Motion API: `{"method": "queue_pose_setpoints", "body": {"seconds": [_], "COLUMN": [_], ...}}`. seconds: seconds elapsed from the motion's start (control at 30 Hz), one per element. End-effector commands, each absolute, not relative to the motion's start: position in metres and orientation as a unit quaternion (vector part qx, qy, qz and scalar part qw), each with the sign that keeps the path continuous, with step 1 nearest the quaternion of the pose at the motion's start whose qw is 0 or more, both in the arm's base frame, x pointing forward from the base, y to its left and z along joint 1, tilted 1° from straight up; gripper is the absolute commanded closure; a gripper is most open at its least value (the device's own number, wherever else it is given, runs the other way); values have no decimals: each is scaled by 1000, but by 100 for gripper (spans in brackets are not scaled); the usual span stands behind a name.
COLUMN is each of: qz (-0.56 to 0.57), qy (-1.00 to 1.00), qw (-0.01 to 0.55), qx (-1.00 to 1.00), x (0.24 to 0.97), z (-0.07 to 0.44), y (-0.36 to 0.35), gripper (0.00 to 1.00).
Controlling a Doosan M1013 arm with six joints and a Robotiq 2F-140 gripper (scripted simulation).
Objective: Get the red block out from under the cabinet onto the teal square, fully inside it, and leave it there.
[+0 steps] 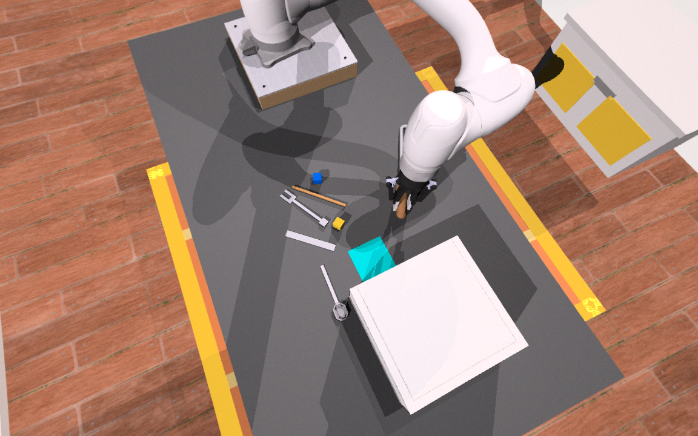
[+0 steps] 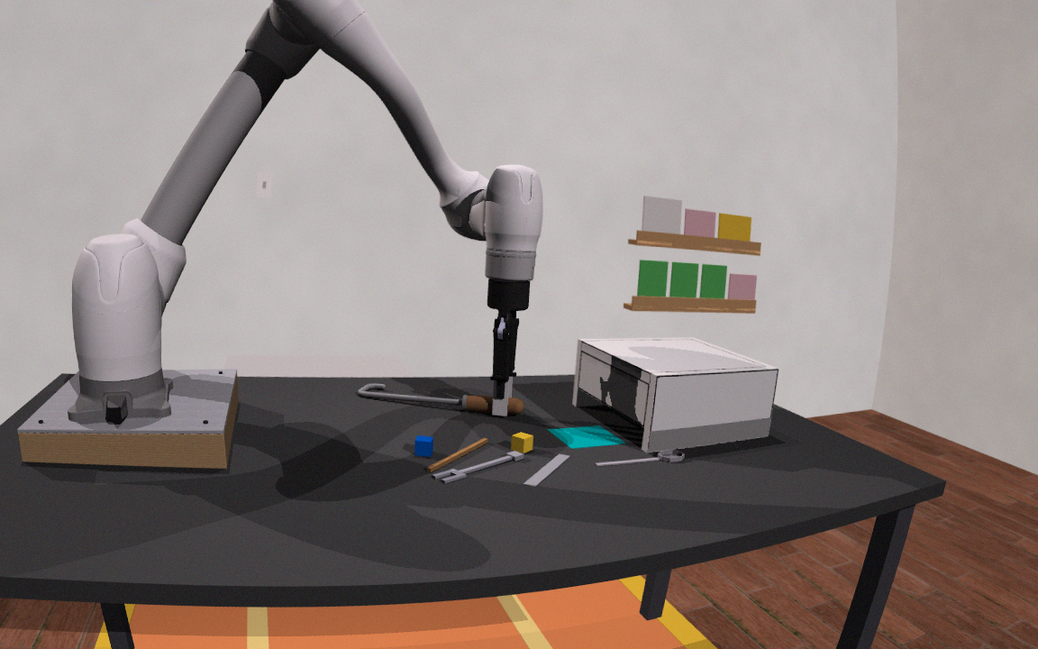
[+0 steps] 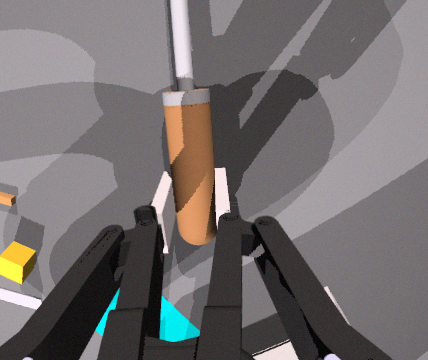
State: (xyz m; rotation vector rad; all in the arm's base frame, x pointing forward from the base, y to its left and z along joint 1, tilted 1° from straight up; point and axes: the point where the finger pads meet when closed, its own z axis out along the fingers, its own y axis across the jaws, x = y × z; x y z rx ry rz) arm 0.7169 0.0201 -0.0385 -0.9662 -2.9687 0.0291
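My gripper [image 3: 196, 185] points straight down at the table and is shut on the brown wooden handle [image 3: 189, 163] of a hooked tool, which lies flat on the table. The tool's grey metal rod [image 3: 180, 10] runs away from the handle and ends in a hook [image 2: 371, 393]. The gripper also shows in the top view [image 1: 403, 201] and the exterior view [image 2: 500, 403]. The teal square [image 1: 371, 257] lies just in front of the white cabinet [image 1: 435, 320]. The red block is hidden under the cabinet.
A blue cube [image 1: 317, 177], a thin wooden stick [image 1: 318, 195], a grey fork-ended tool [image 1: 302, 206], a yellow cube [image 1: 338, 222], a flat grey strip [image 1: 309, 240] and a grey wrench-like tool [image 1: 334, 293] lie left of the teal square. The arm's base [image 1: 289, 54] stands at the table's far end.
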Motion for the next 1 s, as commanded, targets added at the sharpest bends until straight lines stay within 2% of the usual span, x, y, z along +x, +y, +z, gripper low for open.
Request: {"method": "queue_pose_setpoints", "body": {"seconds": [0.0, 0.97], "qz": [8, 8], "qy": [-951, -951], "qw": [10, 10], "qx": [-310, -310], "x": [715, 715], "z": [-42, -38], "y": [20, 20], "gripper": [100, 100]}}
